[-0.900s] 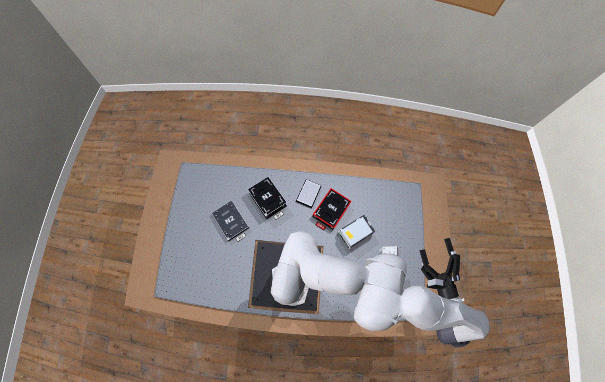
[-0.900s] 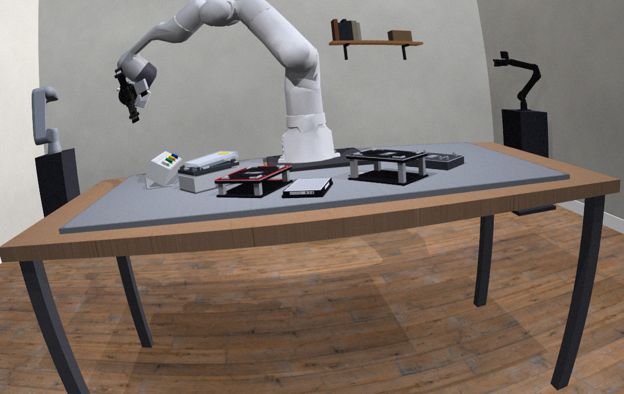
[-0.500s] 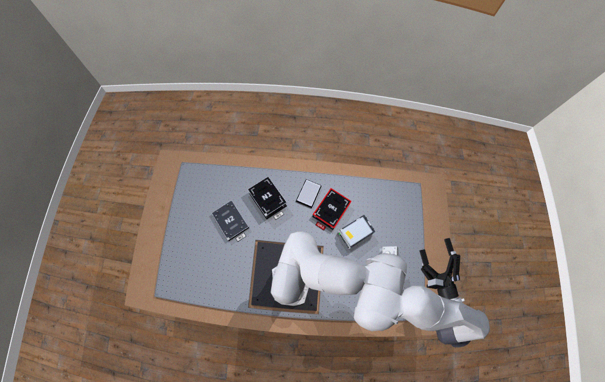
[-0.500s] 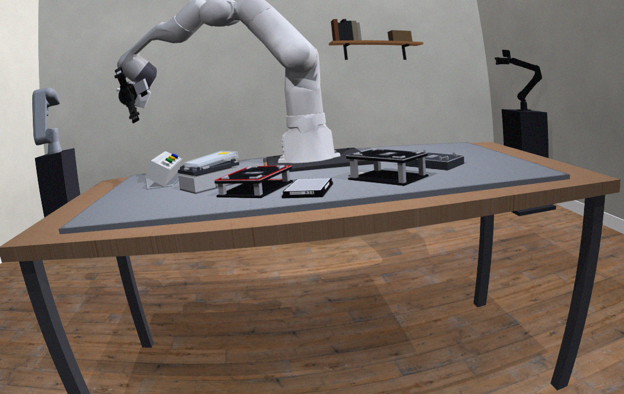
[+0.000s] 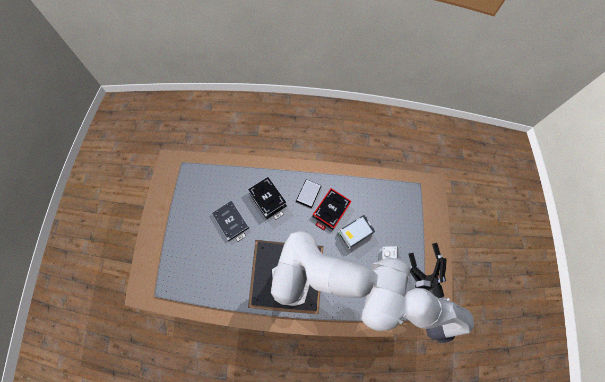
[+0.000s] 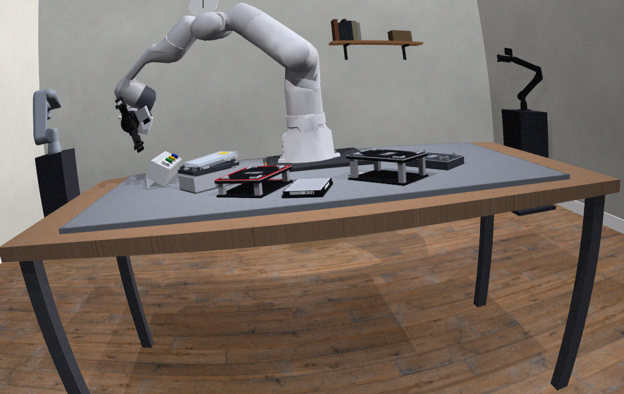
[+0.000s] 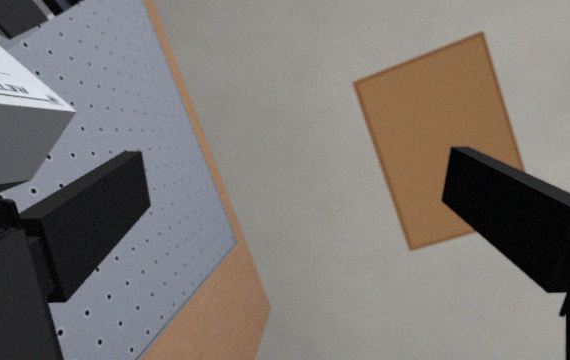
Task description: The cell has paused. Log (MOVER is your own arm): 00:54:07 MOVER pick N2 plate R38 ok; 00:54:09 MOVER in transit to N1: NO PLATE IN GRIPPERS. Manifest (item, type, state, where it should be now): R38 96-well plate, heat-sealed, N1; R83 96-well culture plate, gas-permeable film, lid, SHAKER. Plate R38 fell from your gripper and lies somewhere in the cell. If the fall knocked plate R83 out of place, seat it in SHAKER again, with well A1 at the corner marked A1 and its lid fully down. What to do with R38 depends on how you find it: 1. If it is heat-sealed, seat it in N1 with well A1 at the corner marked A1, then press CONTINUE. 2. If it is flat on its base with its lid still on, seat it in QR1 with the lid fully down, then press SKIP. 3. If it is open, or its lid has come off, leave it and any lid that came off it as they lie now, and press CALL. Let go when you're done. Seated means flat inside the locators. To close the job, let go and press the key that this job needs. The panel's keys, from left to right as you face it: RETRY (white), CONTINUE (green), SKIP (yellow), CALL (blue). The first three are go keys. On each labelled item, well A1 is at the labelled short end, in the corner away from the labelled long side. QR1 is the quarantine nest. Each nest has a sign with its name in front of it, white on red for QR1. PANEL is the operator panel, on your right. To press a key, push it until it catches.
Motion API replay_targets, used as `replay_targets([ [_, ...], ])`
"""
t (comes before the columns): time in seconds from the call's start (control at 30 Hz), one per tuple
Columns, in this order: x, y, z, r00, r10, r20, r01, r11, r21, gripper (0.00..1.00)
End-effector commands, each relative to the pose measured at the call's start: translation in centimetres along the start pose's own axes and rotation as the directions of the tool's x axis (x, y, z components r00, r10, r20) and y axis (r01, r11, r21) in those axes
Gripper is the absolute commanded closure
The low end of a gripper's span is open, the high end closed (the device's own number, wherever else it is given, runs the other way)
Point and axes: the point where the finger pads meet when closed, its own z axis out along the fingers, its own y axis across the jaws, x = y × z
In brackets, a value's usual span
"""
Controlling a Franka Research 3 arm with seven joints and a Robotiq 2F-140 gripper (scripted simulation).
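Plate R38 [image 5: 308, 192] [image 6: 307, 187] has a smooth white top and lies flat on the table between nest N1 [image 5: 266, 195] [image 6: 386, 156] and the red-framed nest QR1 [image 5: 332, 208] [image 6: 253, 175]. Both nests are empty. Plate R83 [image 5: 356, 231] [image 6: 209, 159], with a clear lid and a yellow patch, sits on the SHAKER block [image 6: 196, 182]. My gripper [image 5: 422, 251] [image 6: 138, 145] [image 7: 297, 176] is open and empty. It hangs in the air to the right of the panel [image 5: 389, 250] [image 6: 165, 166] [image 7: 5, 125], above the table's edge. Of the panel, the wrist view shows only the RETRY corner.
Nest N2 [image 5: 232, 223] [image 6: 444, 159] stands empty at the left of N1. The arm's base plate [image 5: 261, 275] is at the table's front middle. A small robot arm stands beyond the table, well away from the gripper.
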Motion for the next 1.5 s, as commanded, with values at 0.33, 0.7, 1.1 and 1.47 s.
replay_targets([
  [0.33,-1.5,-3.0,0.1,0.998,-0.067,0.007,0.067,0.998,0.012,0.00],
  [0.7,-1.5,-2.9,0.1,0.998,-0.067,0.007,0.067,0.998,0.012,0.00],
  [1.1,-1.1,-2.1,0.1,0.998,-0.067,0.007,0.067,0.998,0.012,0.00],
  [1.47,-0.4,-0.2,-0.1,0.998,-0.067,0.007,0.067,0.998,0.012,0.00],
])
